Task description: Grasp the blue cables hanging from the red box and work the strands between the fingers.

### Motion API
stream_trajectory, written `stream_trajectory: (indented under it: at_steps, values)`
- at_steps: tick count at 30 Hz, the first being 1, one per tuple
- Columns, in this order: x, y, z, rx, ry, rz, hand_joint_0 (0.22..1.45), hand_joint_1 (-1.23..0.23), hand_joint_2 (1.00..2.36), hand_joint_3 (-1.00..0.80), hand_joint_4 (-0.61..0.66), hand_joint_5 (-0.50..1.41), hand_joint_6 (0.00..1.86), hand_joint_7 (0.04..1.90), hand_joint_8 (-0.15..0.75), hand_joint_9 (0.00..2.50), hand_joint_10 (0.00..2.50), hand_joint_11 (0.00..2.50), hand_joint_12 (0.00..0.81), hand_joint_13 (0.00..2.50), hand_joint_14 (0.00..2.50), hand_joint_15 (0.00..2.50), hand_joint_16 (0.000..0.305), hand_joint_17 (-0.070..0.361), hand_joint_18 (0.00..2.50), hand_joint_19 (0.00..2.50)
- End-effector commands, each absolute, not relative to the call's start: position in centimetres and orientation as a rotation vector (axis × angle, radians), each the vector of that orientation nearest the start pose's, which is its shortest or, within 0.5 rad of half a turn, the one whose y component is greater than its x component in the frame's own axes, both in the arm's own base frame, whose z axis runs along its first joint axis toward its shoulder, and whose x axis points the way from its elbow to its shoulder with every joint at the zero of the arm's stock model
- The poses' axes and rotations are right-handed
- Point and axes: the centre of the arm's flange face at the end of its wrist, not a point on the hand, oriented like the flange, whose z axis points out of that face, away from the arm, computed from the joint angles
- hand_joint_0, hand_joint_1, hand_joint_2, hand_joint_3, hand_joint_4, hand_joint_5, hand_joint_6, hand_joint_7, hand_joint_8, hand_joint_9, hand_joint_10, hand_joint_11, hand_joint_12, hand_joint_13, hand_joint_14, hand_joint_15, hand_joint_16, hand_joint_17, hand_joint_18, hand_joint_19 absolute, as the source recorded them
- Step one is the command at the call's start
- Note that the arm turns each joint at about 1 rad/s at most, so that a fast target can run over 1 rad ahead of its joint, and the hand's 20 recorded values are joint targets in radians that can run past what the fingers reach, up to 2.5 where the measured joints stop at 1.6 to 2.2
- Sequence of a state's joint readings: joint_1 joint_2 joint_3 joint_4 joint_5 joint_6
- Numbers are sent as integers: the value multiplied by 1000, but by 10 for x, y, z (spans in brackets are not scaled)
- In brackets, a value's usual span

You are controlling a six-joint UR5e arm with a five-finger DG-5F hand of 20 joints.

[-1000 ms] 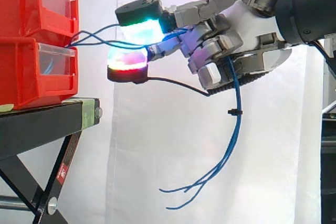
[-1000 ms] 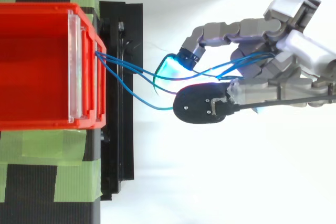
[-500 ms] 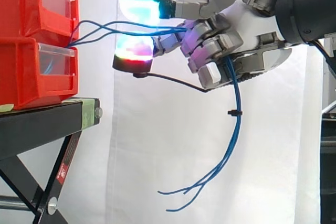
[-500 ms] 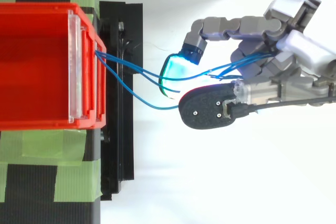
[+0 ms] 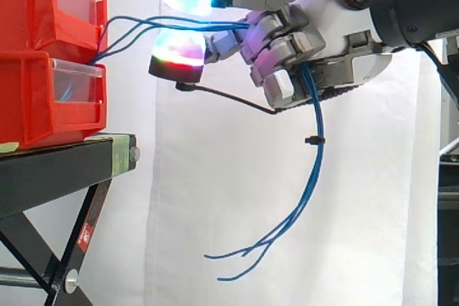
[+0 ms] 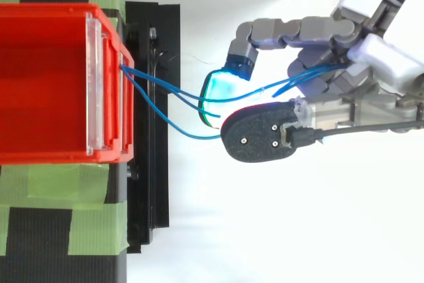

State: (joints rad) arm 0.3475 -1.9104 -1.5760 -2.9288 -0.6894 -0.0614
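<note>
The blue cables (image 5: 313,170) leave the red box (image 6: 46,10) at the left and run almost level to the right, straight into the hand (image 5: 337,26). Their loose ends hang below it. Its curled fingers (image 5: 276,48) hold the strands, and two glowing pads (image 5: 178,51) stand apart, one above and one below them. Compared with one second ago, the hand is higher and the pads are further apart.

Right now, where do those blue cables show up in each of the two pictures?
Side view: the blue cables leave the stacked bins at left, cross to the hand at upper right, then dangle below it with loose ends.
Top view: the cables run from the bin's front, left of centre, rightwards into the hand's grip.
Shared landmark: the lower red bin, where the strands start.
</note>
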Motion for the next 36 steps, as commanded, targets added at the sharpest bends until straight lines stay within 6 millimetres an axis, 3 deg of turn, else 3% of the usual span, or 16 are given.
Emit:
stream_trajectory:
  at_steps: [1,7,11,15,20,25,28,31,33,36]
  values:
    - [599,-9,324,1403,953,652,889,-648,1010,-786,203,484,5,1443,445,1770,2500,2500,688,2057,2500,1811,238,178,2500,718]
    - [599,-10,325,1392,958,645,909,-657,1013,-715,184,507,6,1437,445,1770,2500,2500,688,2057,2500,1811,238,178,2500,718]
    - [600,-11,325,1379,966,630,859,-684,1022,-388,120,578,7,1495,445,1770,2500,2500,688,2057,2500,1811,238,178,2500,718]
    - [600,-11,324,1370,973,619,835,-725,1011,-124,176,680,13,1458,445,1770,2500,2500,688,2057,2500,1811,238,178,2500,718]
    - [601,-12,325,1357,977,609,852,-727,1007,-71,211,677,17,1390,445,1770,2500,2500,688,2057,2500,1811,238,178,2500,718]
    - [605,-11,326,1342,966,618,906,-701,1016,-115,240,557,17,1335,445,1770,2500,2500,688,2057,2500,1811,238,178,2500,718]
    - [605,-11,327,1341,962,622,987,-709,1018,-107,216,507,17,1331,445,1770,2500,2500,688,2057,2500,1811,238,178,2500,718]
    - [605,-11,327,1341,962,622,1107,-740,1021,-69,140,479,3,1478,445,1770,2500,2500,688,2057,2500,1811,238,178,2500,718]
    - [605,-11,327,1339,965,618,1182,-775,1017,-225,66,192,758,1288,445,1770,2500,2500,688,2057,2500,1811,238,178,2500,718]
    - [606,-12,327,1332,967,611,1128,-833,1020,-308,110,35,1091,1123,445,1770,2500,2500,688,2057,2500,1811,238,178,2500,718]
